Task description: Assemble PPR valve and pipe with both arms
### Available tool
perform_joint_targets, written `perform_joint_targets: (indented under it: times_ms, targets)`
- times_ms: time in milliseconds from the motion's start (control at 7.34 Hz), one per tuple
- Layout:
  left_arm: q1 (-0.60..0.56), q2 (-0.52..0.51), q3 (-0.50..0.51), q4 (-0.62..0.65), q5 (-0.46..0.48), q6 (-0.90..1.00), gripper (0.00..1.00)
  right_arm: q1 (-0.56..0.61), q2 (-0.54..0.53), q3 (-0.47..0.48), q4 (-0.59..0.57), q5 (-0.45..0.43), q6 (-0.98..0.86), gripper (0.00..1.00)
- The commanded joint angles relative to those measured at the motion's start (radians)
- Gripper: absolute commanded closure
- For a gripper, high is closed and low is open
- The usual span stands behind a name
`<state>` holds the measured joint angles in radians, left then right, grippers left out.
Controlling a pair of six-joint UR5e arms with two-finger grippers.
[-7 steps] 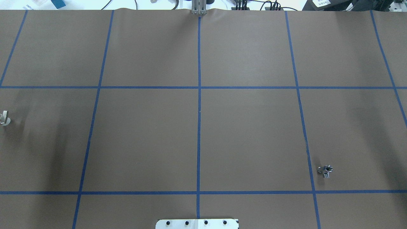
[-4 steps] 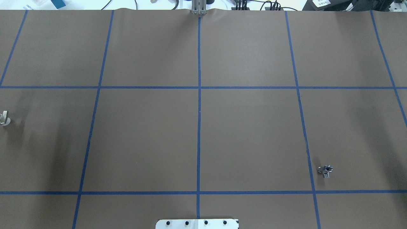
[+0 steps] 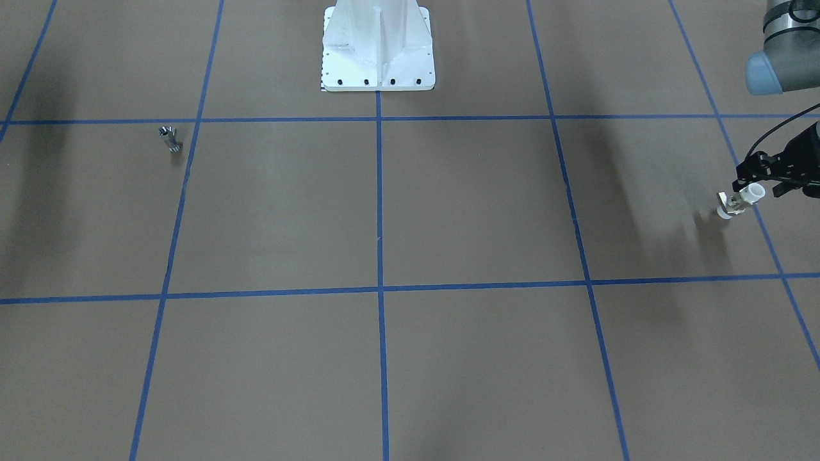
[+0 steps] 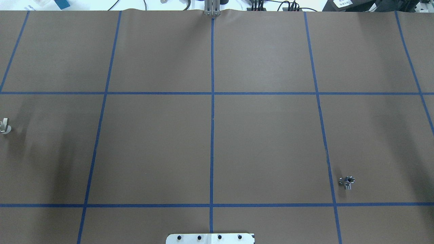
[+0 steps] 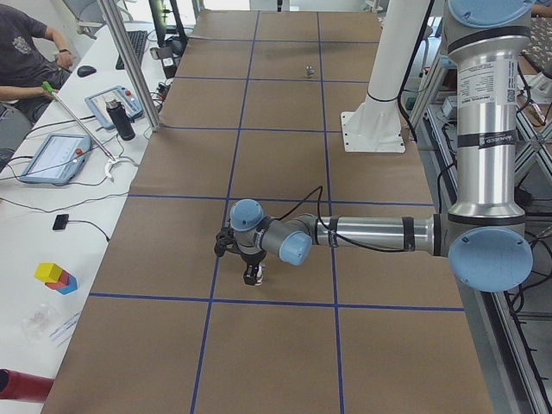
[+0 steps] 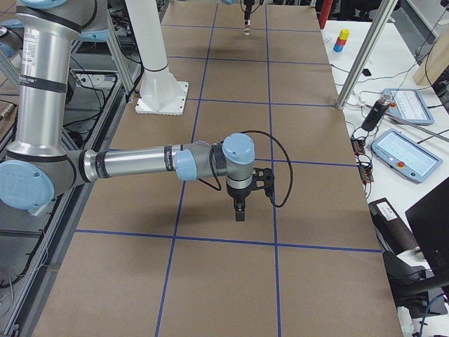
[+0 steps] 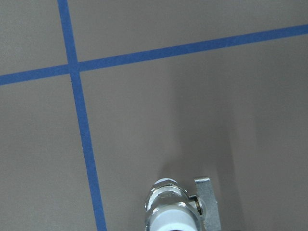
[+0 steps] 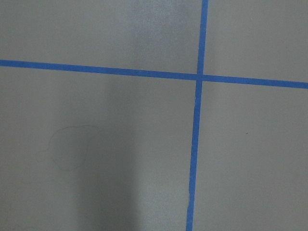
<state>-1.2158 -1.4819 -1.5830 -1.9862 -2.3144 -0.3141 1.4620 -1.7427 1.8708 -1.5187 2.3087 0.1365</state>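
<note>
On table (image 4: 264, 142), one PPR valve (image 3: 740, 202), one pipe (image 3: 170, 138)

I see the PPR valve (image 7: 172, 208) with matt white plastic ends around a glossy silvery metal middle; the pipe (image 4: 347, 182) is shiny bare metal. The table covering (image 4: 264, 142) looks like matt brown paper, lined with smooth blue tape (image 4: 212, 152).

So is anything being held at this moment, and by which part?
Cannot be told: the left gripper is at the upper white end of the PPR valve, but no view shows a closed grip. The pipe lies alone, untouched.
</note>
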Motion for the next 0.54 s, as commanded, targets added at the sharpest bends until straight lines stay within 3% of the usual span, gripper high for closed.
perform_joint_targets:
  times_ms: [0,272,409]
  targets:
    - [0.004,0.000,0.000,0.001,0.001,-0.008,0.37,0.000,0.000,-0.001,-0.001,0.000,0.000,0.01]
    - [0.004,-0.001,-0.002,0.003,0.004,-0.008,1.00,0.000,0.000,-0.001,-0.001,0.000,0.000,0.01]
    - [0.004,-0.008,-0.002,0.007,0.006,-0.008,1.00,0.000,0.000,-0.001,-0.001,0.000,0.000,0.01]
